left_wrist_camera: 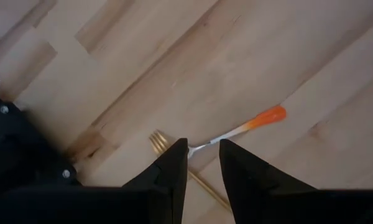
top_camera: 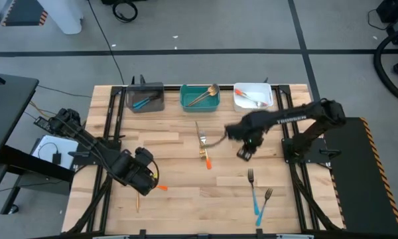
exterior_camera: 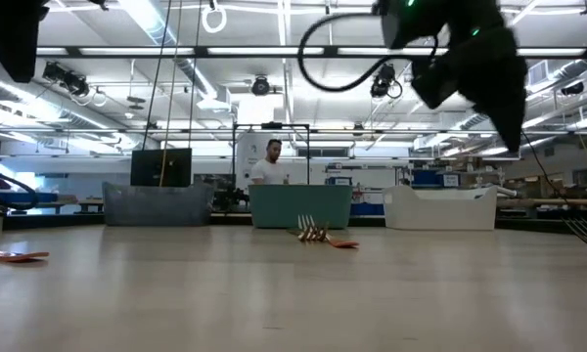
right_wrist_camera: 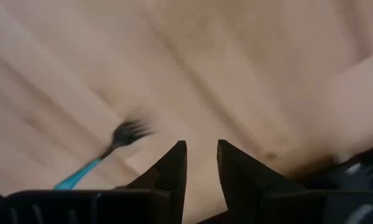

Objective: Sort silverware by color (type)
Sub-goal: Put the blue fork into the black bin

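Silverware lies scattered on the wooden table (top_camera: 186,199). The left gripper (left_wrist_camera: 203,163) hangs well above an orange-handled fork (left_wrist_camera: 242,129), fingers parted and empty; the handle runs away from the gripper at a slant. A gold fork (left_wrist_camera: 174,158) crosses beneath it, partly hidden by the fingers. The right gripper (right_wrist_camera: 201,163), likewise parted and empty, hovers mid-table with a blue-handled fork (right_wrist_camera: 102,155) off to one side. The left arm looks nearer the orange one. Bin contents are hard to make out.
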Robot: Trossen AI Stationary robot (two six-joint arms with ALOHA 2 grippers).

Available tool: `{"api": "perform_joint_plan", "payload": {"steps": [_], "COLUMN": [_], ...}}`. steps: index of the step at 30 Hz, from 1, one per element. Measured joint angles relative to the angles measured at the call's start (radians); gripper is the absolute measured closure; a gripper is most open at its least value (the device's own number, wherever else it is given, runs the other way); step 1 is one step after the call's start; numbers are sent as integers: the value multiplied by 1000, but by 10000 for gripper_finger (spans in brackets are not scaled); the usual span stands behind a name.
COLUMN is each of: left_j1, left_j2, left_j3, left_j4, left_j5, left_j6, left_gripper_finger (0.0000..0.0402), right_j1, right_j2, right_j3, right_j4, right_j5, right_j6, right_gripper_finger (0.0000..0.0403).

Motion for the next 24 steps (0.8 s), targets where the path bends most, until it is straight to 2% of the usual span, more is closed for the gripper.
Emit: {"api": "perform_joint_plan", "payload": {"steps": [3,8,13,16,24], "left_j1": [1,1,2,2,2], "left_j2": [0,0,0,0,0], "left_j3": [0,0,0,0,0], "left_j4": [0,2,1,2,9], "left_j5": [-13,-25,-32,-33,-33], "left_j6": [0,0,1,2,2], "left_gripper_finger": [299,299,299,299,299], "right_j1": [124,297,409,452,521], "right_j2": [0,1,6,7,8], "right_j3": [0,0,-25,-75,-217], "right_j4": [30,144,224,234,477], "right_j5": [12,103,203,201,120], "right_j6": [186,498,701,820,988], "right_gripper_finger": [306,306,306,306,306]}}
